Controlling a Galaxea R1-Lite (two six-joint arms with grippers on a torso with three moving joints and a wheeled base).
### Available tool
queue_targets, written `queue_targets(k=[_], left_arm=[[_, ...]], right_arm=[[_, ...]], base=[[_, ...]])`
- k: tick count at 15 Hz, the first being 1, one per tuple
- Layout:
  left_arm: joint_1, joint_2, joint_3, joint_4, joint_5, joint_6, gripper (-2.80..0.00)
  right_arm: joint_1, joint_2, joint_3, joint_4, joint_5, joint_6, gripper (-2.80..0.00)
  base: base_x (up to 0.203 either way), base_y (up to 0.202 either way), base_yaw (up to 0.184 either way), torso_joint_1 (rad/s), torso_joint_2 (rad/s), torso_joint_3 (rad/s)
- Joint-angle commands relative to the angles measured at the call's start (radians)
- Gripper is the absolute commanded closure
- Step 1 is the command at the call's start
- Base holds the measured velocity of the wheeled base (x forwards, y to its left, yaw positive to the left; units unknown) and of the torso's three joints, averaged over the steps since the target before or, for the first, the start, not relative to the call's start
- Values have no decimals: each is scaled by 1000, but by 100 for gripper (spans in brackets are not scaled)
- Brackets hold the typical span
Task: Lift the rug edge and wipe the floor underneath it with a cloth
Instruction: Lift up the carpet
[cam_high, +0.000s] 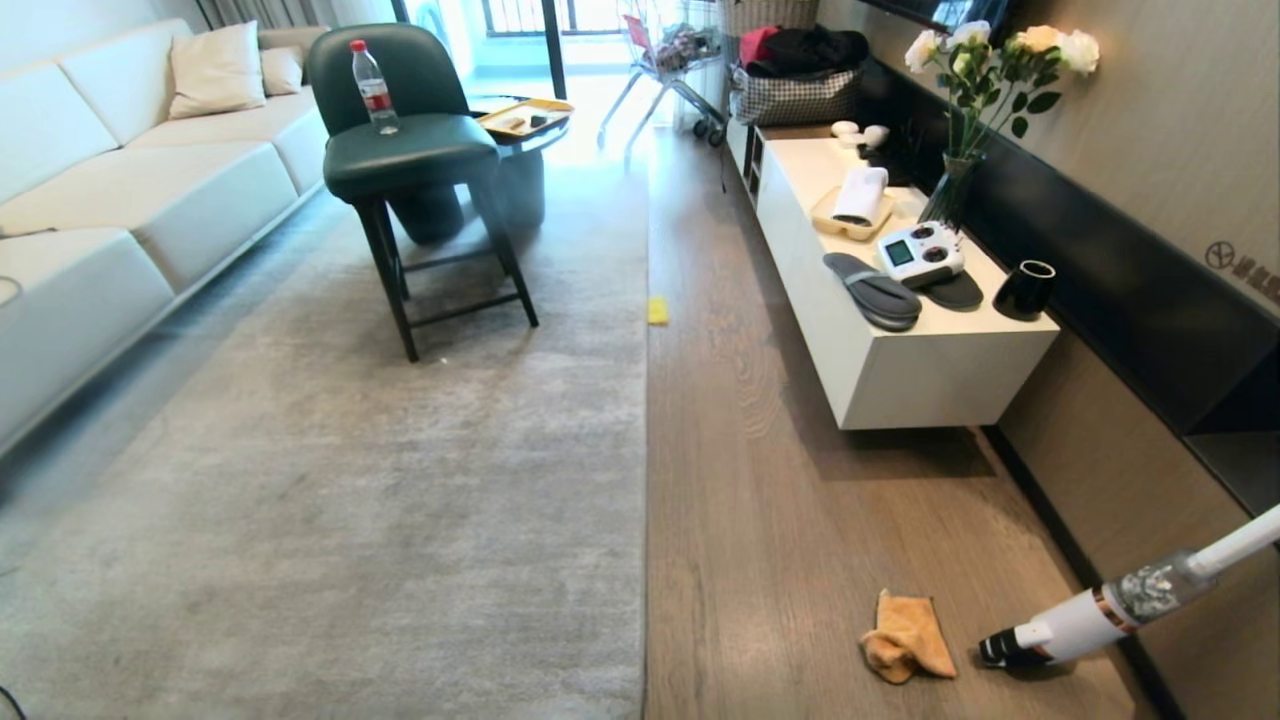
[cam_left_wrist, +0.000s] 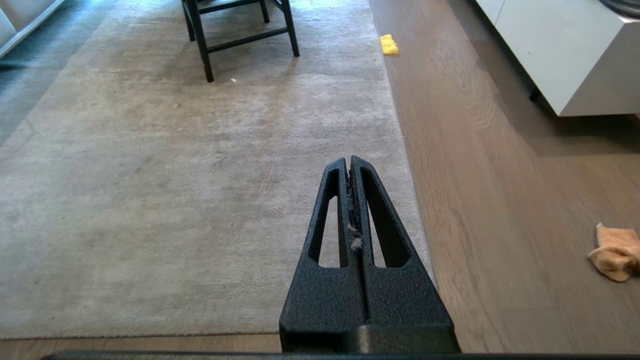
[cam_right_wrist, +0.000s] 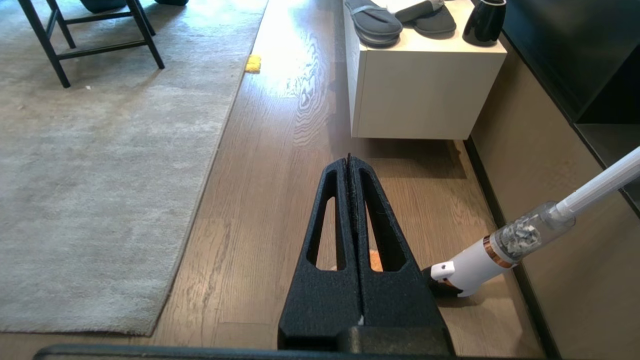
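Rug edge (cam_high: 646, 420): runs from 6 to 12 o'clock down mid-view, lying flat on the floor (cam_high: 780, 520); probably heavy and floppy, so best pinched at the hem.
Cloth (cam_high: 908, 638): crumpled on the floor at 5 o'clock, beside a vacuum head (cam_high: 1060, 630); likely soft and light, so take it at a raised fold.
Left gripper (cam_left_wrist: 349, 162): fingers pressed together, empty, over the rug.
Right gripper (cam_right_wrist: 349, 162): fingers pressed together, empty, over the floor.
Tray (cam_high: 848, 222): on the desk (cam_high: 930, 370) at 2 o'clock, holding a white roll.
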Motion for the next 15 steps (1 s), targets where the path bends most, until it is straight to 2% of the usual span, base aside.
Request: queue_targets(k=[1,7,15], left_arm=[[1,1,-1,0,0,0,0],[0,1,0,0,0,0,0],[0,1,-1,0,0,-1,0]], right_arm=[[0,0,0,-1,1,0,0],[0,0,0,-1,1,0,0],[0,0,0,-1,1,0,0]], base=[[0,0,0,-36,442,408],[0,0,0,12,419,446],[0,0,0,0,14,25]])
